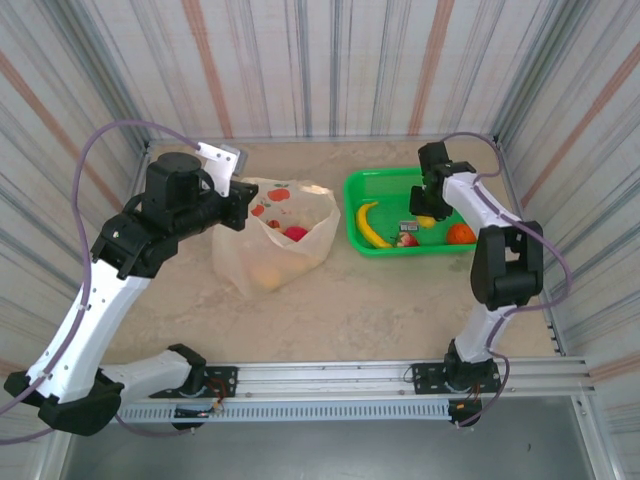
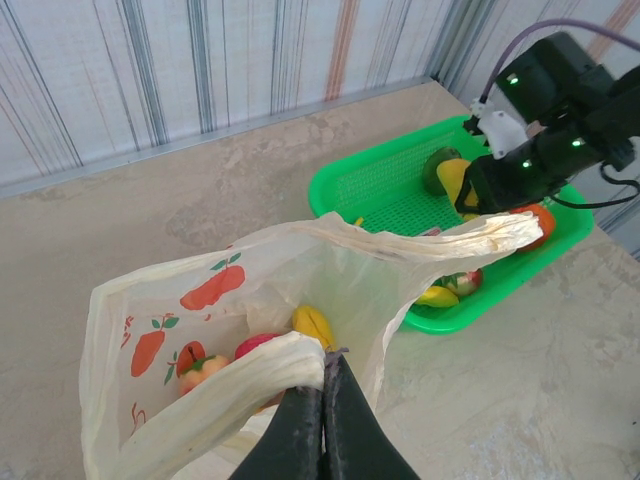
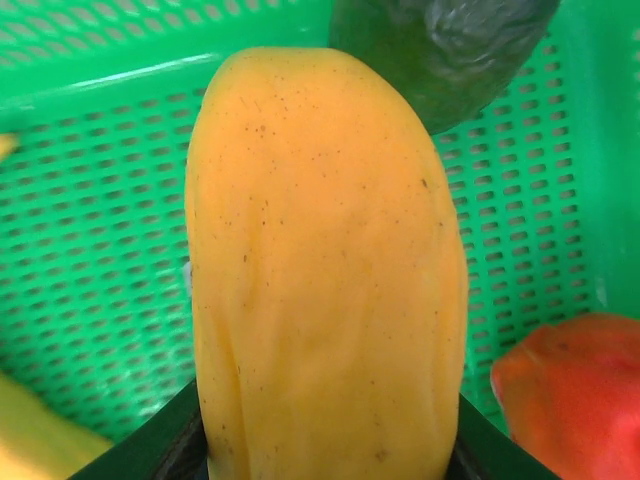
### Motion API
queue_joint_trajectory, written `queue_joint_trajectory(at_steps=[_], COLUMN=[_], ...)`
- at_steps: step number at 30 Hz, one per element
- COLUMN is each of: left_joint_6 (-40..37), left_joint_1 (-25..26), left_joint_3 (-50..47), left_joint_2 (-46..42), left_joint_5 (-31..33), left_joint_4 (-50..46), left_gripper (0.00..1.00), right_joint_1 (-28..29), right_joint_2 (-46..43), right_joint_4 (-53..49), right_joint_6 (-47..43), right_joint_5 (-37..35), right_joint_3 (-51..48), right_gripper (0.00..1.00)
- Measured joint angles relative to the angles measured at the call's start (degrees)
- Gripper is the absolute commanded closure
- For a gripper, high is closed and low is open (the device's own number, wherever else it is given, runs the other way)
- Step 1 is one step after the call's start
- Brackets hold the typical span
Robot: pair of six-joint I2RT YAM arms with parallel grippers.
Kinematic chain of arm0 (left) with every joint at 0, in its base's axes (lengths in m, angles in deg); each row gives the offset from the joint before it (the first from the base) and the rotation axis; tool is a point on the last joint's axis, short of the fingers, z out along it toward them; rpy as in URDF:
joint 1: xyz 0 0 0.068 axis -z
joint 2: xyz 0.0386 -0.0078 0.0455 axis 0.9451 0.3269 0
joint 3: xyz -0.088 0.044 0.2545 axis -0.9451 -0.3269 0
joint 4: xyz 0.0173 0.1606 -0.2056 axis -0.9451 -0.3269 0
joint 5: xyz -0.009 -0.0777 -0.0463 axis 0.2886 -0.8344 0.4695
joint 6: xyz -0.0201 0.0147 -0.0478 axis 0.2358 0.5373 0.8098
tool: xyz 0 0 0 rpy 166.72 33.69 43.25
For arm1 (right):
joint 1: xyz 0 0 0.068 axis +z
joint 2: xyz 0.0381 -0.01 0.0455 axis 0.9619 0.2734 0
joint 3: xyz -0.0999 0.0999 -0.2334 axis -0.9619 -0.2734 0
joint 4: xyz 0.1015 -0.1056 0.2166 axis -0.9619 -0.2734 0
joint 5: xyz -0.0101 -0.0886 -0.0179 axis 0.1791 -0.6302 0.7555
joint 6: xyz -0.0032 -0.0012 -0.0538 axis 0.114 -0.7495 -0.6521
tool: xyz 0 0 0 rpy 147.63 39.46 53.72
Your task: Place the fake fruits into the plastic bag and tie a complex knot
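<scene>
**Table** (image 1: 380, 310): carries the basket (image 1: 385, 178), which sits toward the far wall on the right arm's side.

**Bag** (image 1: 235, 262): stands just beside the basket on the left arm's side, close to it but not touching. Its mouth is open and faces the basket. At least three fruits lie inside, among them a yellow one (image 2: 312, 322) and a red one (image 2: 255, 345).

**Left gripper** (image 2: 324, 365): at the bag edge farthest from the basket. Its fingers are pressed together, pinching that handle and holding the mouth up.

**Right gripper** (image 2: 470, 190): down inside the basket, near its middle. Its fingers sit against both flanks of the mango (image 3: 320, 270). Whether the hold is firm cannot be told.

**Other basket contents:** a banana (image 1: 370, 225) at the end nearest the bag, an orange (image 1: 460, 234) at the opposite end, an avocado (image 3: 450, 50) just behind the mango, and a red apple near the front wall.

**Assessment:** loading is partly done and the knot is not begun.

**Recommendations for this pick:**
- Close fully across the mango's narrow width. The skin is glossy and may slip.
- Lift straight up, clear of the basket wall, before crossing.
- Release low over the bag mouth, away from the sagging handle on the basket side.
- Keep the left pinch high so the mouth does not collapse.
</scene>
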Motion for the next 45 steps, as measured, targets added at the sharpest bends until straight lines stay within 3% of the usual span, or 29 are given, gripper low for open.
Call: queue_joint_trajectory(at_steps=[5, 13, 19, 23, 31, 45], left_joint_6=[0.02, 0.44, 0.90, 1.40, 1.79, 1.81], left_joint_1=[0.00, -0.57, -1.64, -2.08, -2.45, -2.45], left_joint_3=[0.00, -0.04, -0.04, -0.04, -0.37, -0.63], left_joint_2=[0.00, 0.00, -0.02, -0.07, -1.16, -4.48], left_joint_5=[-0.04, -1.92, -2.95, -3.45, -4.63, -5.25], left_joint_4=[0.00, 0.00, 0.00, 0.00, 0.02, 0.02], left_gripper=[0.95, 0.96, 0.96, 0.96, 0.96, 0.96], right_joint_1=[6.38, 24.17, 38.32, 44.54, 46.31, 45.64], right_joint_2=[-11.50, -28.37, -33.03, -32.63, -26.86, -6.84], right_joint_4=[-1.05, 3.72, 12.11, 16.31, 23.04, 29.94], right_joint_6=[-0.02, -0.31, -2.64, -4.48, -3.39, -2.99], right_joint_5=[0.09, 4.94, 8.48, 10.16, 9.64, -2.51], right_joint_3=[-0.22, 7.45, 8.83, 7.19, -2.95, 3.13], right_gripper=[0.58, 0.60, 0.61, 0.61, 0.60, 0.59])
